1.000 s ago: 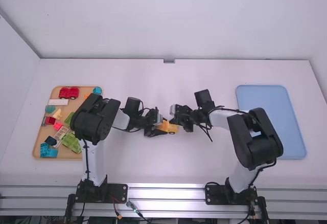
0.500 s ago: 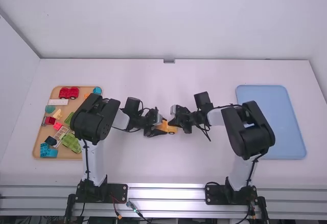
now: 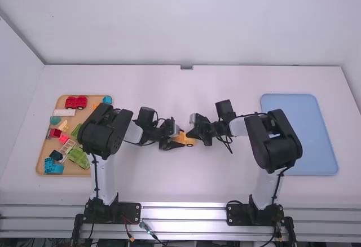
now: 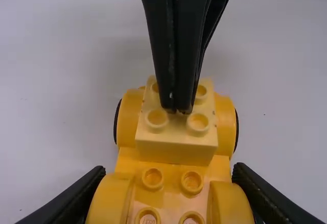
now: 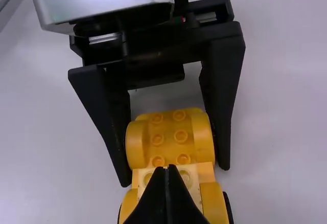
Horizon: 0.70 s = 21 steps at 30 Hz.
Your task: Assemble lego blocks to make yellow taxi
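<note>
Mid-table in the high view, a yellow car base (image 3: 190, 141) is held across its rounded sides by my left gripper (image 3: 176, 140). My right gripper (image 3: 195, 133) is over the car's right part. In the left wrist view my left gripper (image 4: 168, 191) has one finger against each side of the studded yellow base (image 4: 171, 179). A pale yellow block (image 4: 176, 141) sits on the base between the rounded yellow pieces. In the right wrist view, the shut tips of my right gripper (image 5: 166, 170) are at the top of the pale block (image 5: 192, 175); contact is hard to tell.
At the left, a wooden tray (image 3: 39, 165) holds a red vehicle piece (image 3: 75, 102), green blocks (image 3: 79, 157), blue blocks (image 3: 53, 167) and several others, partly behind the left arm. A blue tray (image 3: 298, 103) lies at the right, beside the right arm.
The right arm's elbow has swung inward, toward the left, and its gripper has shifted slightly over the car. The left arm and the car have stayed in place.
</note>
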### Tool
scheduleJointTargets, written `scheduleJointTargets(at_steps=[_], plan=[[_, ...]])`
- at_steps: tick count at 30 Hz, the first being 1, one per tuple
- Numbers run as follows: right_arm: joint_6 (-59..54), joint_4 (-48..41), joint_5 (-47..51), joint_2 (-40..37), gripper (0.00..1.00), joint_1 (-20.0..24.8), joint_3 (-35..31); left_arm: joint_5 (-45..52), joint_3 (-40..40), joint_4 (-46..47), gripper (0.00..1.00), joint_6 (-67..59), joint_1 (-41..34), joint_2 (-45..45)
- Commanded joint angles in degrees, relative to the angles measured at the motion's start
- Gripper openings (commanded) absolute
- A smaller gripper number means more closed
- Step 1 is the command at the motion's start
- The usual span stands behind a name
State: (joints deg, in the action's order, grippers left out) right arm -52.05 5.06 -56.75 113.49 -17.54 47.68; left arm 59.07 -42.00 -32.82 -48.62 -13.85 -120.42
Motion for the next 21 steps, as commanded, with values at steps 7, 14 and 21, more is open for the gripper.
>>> scheduleJointTargets(at_steps=[7, 14, 21], plan=[[1.7, 0.9, 13.4, 4.5, 0.00, -0.1, -4.5, -1.5, -0.5, -0.7, 0.49, 0.8, -0.2, -0.7], [1.7, 7.9, 6.1, -3.9, 0.50, 0.0, -4.3, -1.5, -0.5, -0.2, 0.52, 0.9, -0.3, -0.7], [5.7, 7.4, 11.9, -14.0, 0.99, -0.1, -3.4, -1.5, -0.5, -0.2, 0.75, 0.9, -0.3, -0.7]])
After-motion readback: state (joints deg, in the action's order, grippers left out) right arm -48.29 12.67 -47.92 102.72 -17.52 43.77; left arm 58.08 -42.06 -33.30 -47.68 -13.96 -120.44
